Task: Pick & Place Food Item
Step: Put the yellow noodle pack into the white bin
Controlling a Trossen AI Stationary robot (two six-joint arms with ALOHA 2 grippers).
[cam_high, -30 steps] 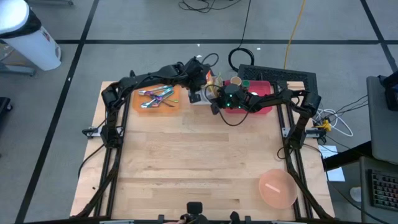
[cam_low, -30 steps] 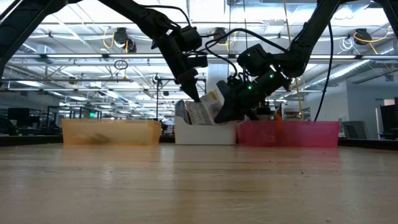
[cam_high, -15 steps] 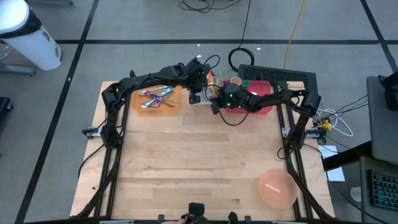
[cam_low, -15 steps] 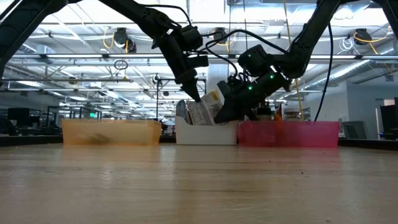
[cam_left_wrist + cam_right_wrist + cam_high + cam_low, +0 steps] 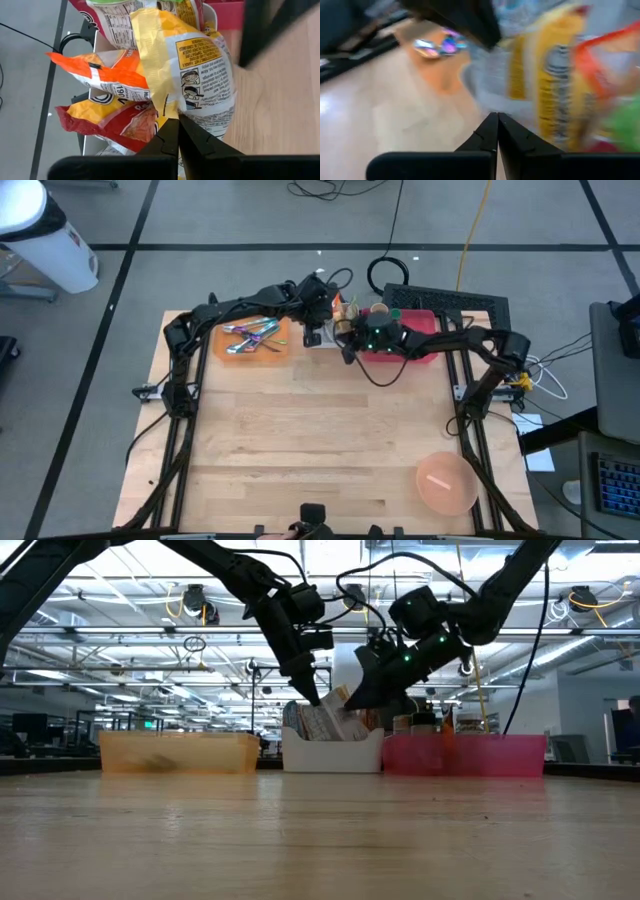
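A white bin (image 5: 330, 752) at the table's far edge holds several snack bags: a yellow-and-white one (image 5: 200, 65), an orange one (image 5: 107, 75) and a red one (image 5: 120, 120). My left gripper (image 5: 177, 122) reaches down into the bin from above and is shut on the yellow-and-white bag; it also shows in the high view (image 5: 323, 330) and the low view (image 5: 312, 698). My right gripper (image 5: 497, 120) is shut and empty. It hangs just above the bin's right side (image 5: 352, 700), close to the left gripper. My left gripper pinches the yellow-and-white bag by its crumpled edge (image 5: 170, 107) between its two fingertips. The fingers slant down from above. The bag stands tilted among the other bags in the white bin.
An orange bin (image 5: 255, 352) with cutlery stands left of the white bin, and a pink bin (image 5: 420, 352) with containers stands right of it. A pink bowl (image 5: 445, 483) sits near the table's front right corner. The table's middle is bare wood.
My right gripper has risen from the white bin's right side to just above it, staying shut, and its arm has swung toward the table's right edge. My left gripper and the bags have kept still.
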